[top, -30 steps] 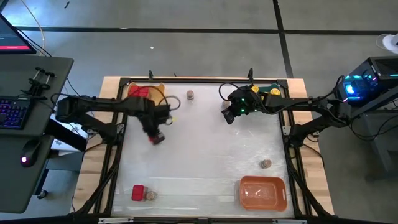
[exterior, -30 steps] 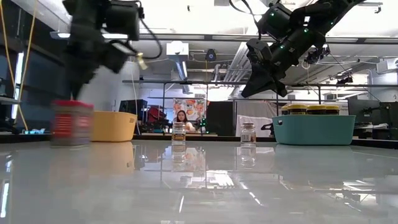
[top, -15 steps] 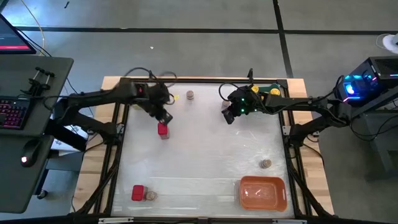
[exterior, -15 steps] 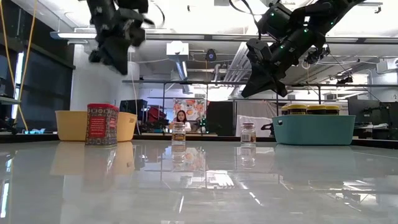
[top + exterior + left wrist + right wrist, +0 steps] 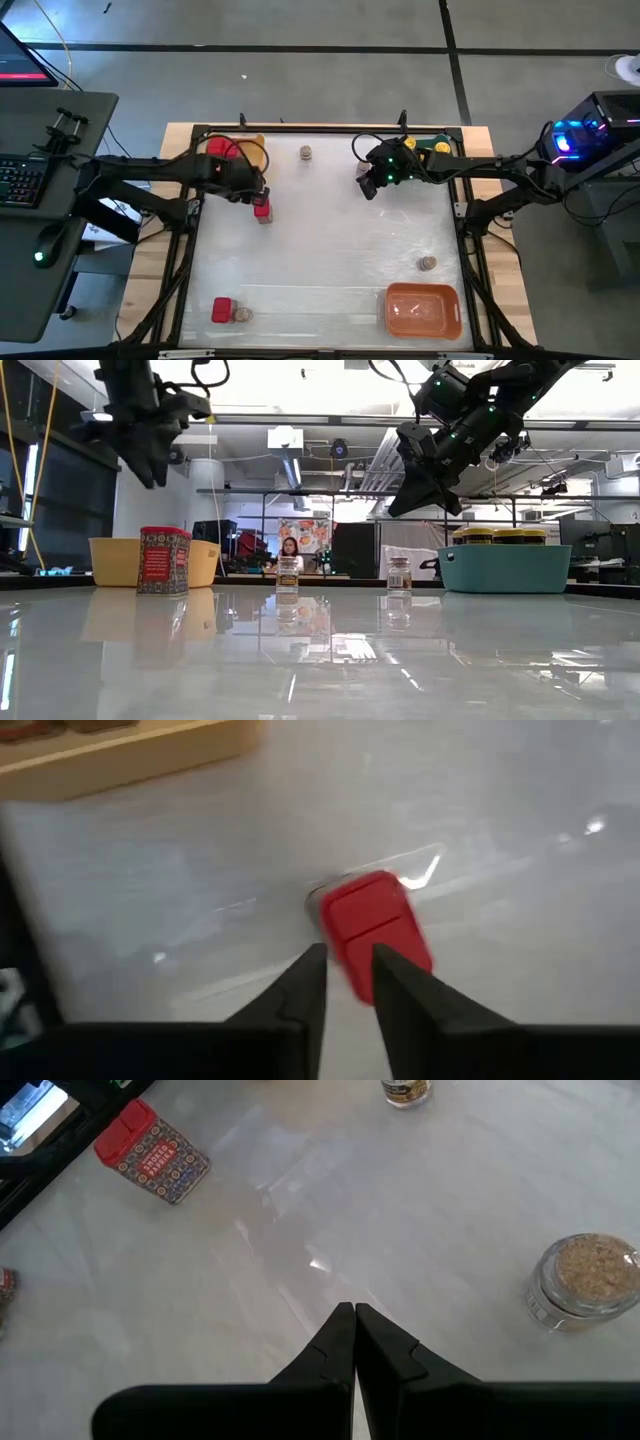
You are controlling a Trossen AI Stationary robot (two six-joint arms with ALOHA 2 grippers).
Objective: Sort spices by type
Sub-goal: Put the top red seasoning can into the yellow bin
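We see a red spice box [image 5: 262, 208] standing upright on the desk [image 5: 330, 250], just beside the yellow tray [image 5: 252, 150]. The left hand [image 5: 345, 982] hovers above it, fingers narrowly parted, holding nothing. The right hand [image 5: 353, 1330] hangs pinched shut near the teal tray [image 5: 505, 568].

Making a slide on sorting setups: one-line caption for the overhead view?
Left hand above a red spice box near the yellow tray; right hand waits mid-table.
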